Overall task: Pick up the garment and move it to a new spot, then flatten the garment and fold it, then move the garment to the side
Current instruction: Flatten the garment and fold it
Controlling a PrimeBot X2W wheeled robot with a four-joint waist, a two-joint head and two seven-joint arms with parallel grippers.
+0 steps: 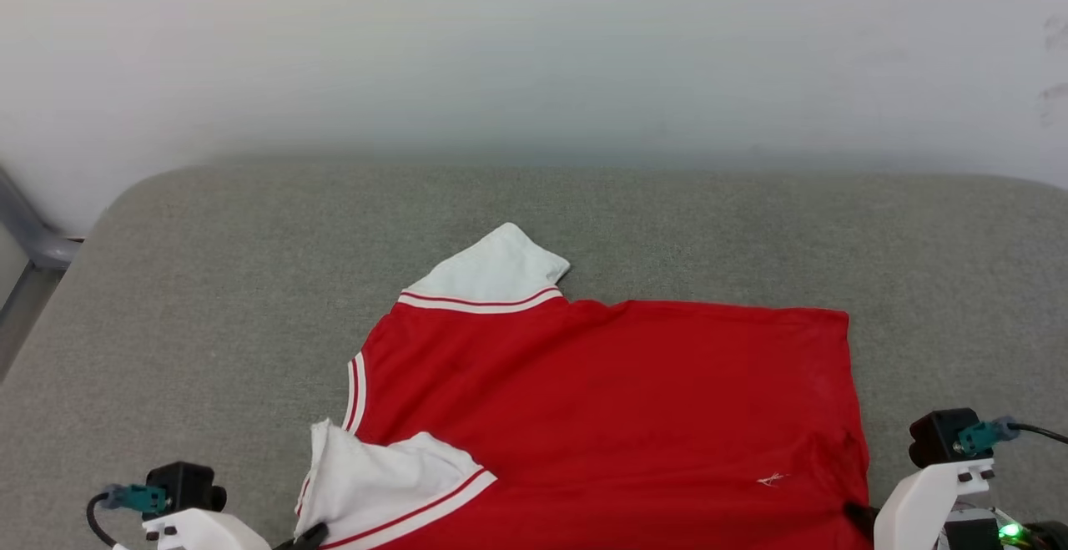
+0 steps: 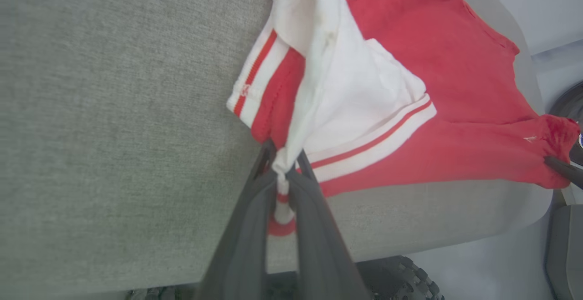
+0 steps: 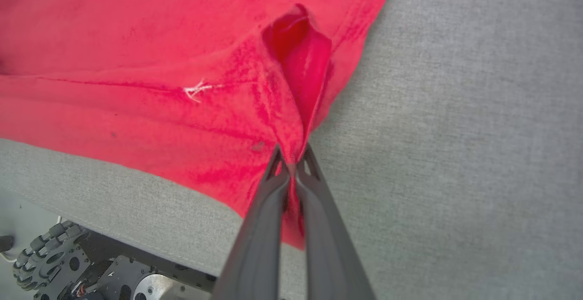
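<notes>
The garment [image 1: 601, 400], a red shirt with white sleeves and striped trim, lies spread on the grey padded table [image 1: 250, 283], its near edge at the table's front. One white sleeve [image 1: 492, 270] points away from me; the other [image 1: 375, 483] is folded over the red body. In the left wrist view my left gripper [image 2: 284, 159] is shut on the garment [image 2: 410, 63] at the bunched tip of the near white sleeve. My right gripper [image 3: 291, 156] is shut on a pinched fold at the near right corner of the garment [image 3: 136, 63]. Both wrists sit at the head view's lower corners.
A pale wall [image 1: 534, 49] rises behind the table. A grey metal bar [image 1: 33, 241] stands at the far left. The table's front edge [image 3: 91, 177] runs under the garment, with the robot's wheeled base [image 3: 50, 254] below it. Bare grey table lies behind and beside the garment.
</notes>
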